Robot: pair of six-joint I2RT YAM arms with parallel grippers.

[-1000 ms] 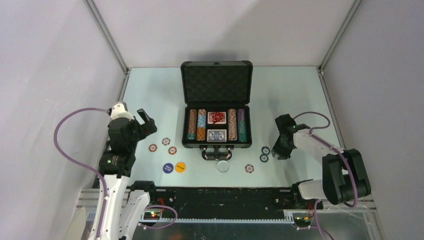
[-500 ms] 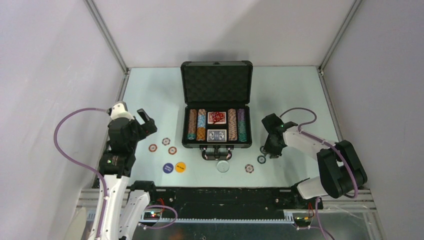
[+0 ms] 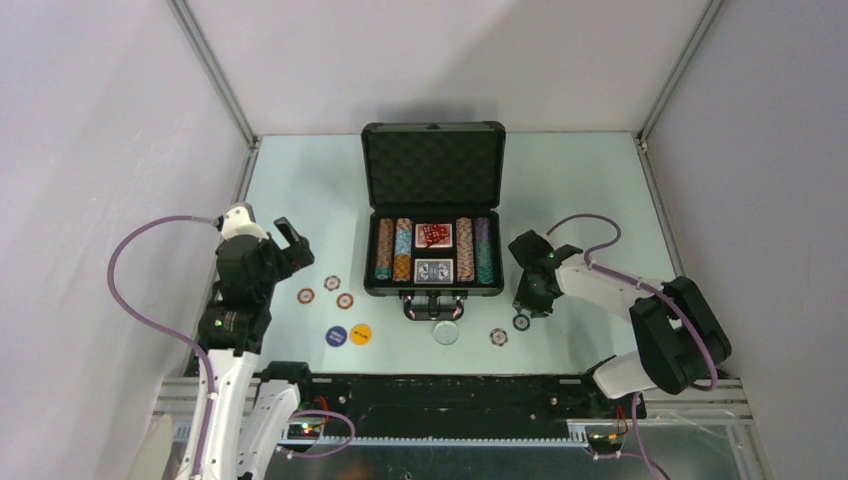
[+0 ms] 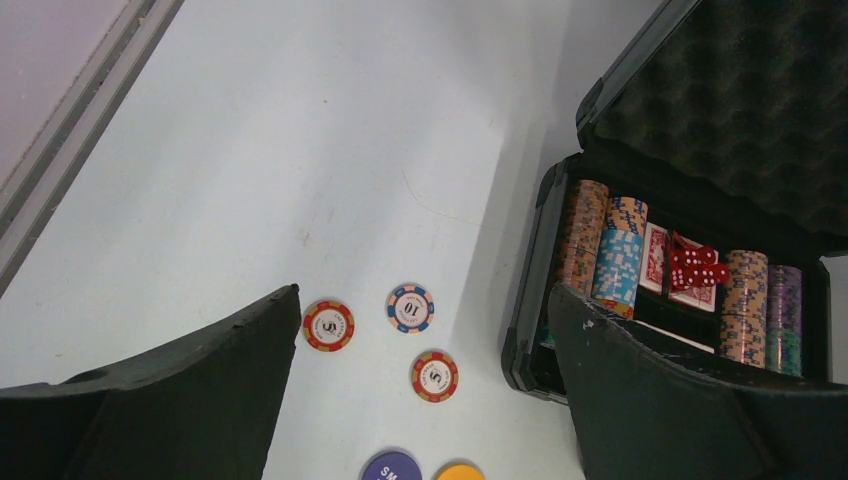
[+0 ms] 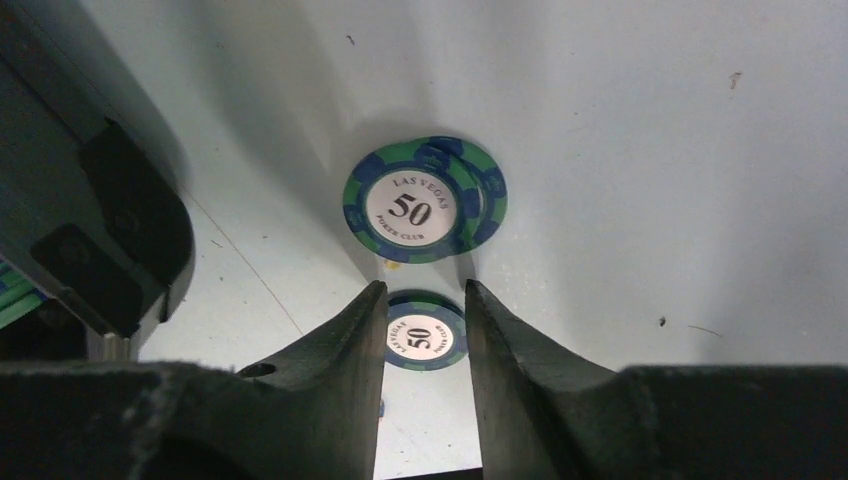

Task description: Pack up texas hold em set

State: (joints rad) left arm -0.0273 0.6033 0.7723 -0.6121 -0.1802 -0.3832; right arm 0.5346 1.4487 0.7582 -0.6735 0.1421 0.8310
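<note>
The black case [image 3: 433, 131] lies open at mid-table, foam lid up, holding rows of striped chips [image 3: 402, 250], two card decks and red dice [image 3: 433, 235]. My right gripper [image 3: 527, 303] hangs by the case's right front corner. In the right wrist view its jaws [image 5: 425, 290] stand narrowly open with nothing clamped. Green-blue "50" chips [image 5: 425, 200], overlapping, lie just past the tips, and another "50" chip [image 5: 425, 338] shows through the gap. My left gripper [image 3: 293, 245] is wide open above three loose chips [image 4: 410, 308].
Purple [image 3: 337, 335] and yellow [image 3: 361, 334] round buttons and a pale one [image 3: 446, 332] lie near the front edge, with a lone chip [image 3: 499, 337] to the right. The case handle [image 3: 433, 305] juts forward. Walls enclose the table on three sides.
My right gripper has swung left toward the case and now covers one of the two green chips. The visible chip slid slightly left. The left arm is unmoved.
</note>
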